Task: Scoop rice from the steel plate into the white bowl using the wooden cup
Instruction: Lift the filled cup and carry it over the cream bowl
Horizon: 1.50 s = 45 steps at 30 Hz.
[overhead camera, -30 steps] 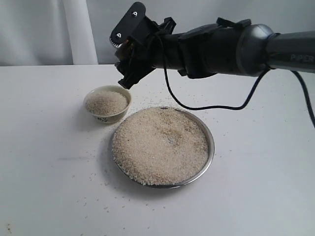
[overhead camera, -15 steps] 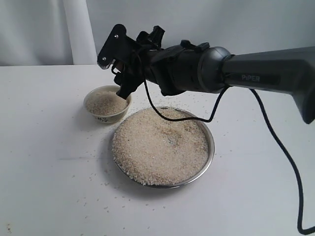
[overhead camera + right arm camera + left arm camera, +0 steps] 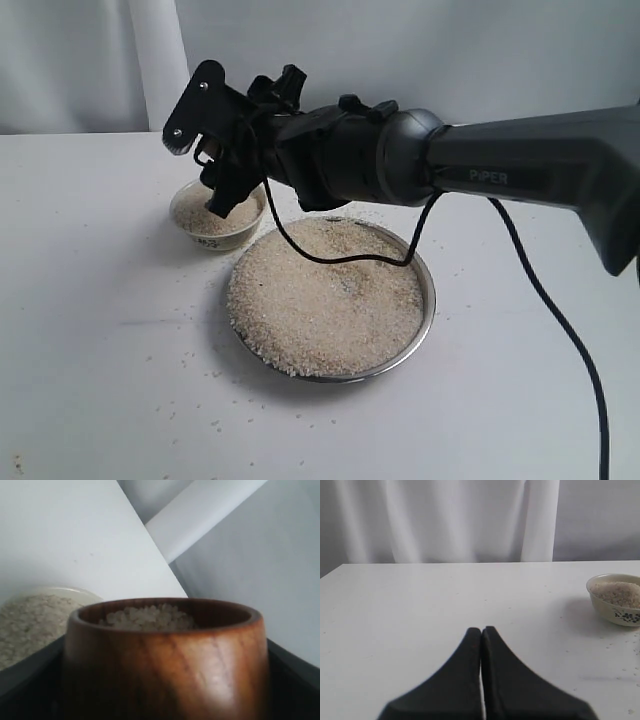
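My right gripper (image 3: 220, 172) hangs over the white bowl (image 3: 214, 238), reaching across from the right. It is shut on the wooden cup (image 3: 165, 660), which is reddish-brown and holds rice (image 3: 147, 618) near its rim. The cup's mouth sits well above the bowl's rim (image 3: 57, 588), and the bowl is heaped with rice (image 3: 205, 210). The steel plate (image 3: 429, 300) lies beside the bowl, piled with rice (image 3: 325, 295). In the exterior view the cup is hidden among the dark fingers. My left gripper (image 3: 481, 629) is shut and empty, low over bare table, with the bowl (image 3: 620, 615) off to one side.
Loose grains (image 3: 190, 350) are scattered on the white table around the plate and bowl. A black cable (image 3: 330, 255) sags from the right arm over the plate's far side. A white curtain (image 3: 100, 60) closes off the back.
The right arm has swung left and lower with the cup, from beside the bowl to over the bowl's rice. The left gripper shows no earlier frame.
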Motion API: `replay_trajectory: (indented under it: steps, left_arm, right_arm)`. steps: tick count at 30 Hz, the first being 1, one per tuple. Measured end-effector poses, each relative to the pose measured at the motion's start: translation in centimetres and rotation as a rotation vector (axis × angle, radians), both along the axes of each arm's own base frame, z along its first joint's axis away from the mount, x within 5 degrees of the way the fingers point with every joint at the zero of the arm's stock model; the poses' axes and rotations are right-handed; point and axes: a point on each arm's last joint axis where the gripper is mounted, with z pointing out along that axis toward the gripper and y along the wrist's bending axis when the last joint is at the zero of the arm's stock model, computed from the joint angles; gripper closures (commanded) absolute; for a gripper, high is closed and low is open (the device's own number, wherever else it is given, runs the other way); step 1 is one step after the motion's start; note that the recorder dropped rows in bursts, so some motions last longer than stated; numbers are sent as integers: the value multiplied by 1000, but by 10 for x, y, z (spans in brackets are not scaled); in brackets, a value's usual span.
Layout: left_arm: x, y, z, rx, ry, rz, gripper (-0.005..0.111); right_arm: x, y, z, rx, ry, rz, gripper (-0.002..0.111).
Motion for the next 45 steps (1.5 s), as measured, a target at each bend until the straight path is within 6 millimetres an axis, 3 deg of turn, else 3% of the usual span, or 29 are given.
replay_trajectory:
  steps: [16, 20, 27, 39, 45]
  left_arm:
    - [0, 0, 0, 0, 0, 0, 107]
    - [0, 0, 0, 0, 0, 0, 107]
    - [0, 0, 0, 0, 0, 0, 107]
    - [0, 0, 0, 0, 0, 0, 107]
    - [0, 0, 0, 0, 0, 0, 107]
  right_arm:
    - [-18, 19, -3, 121, 193, 172, 108]
    - [-16, 17, 0, 50, 205, 123, 108]
    - [-3, -5, -7, -207, 114, -14, 108]
    - [4, -15, -9, -476, -19, 19, 108]
    - [13, -15, -22, -585, -49, -4, 108]
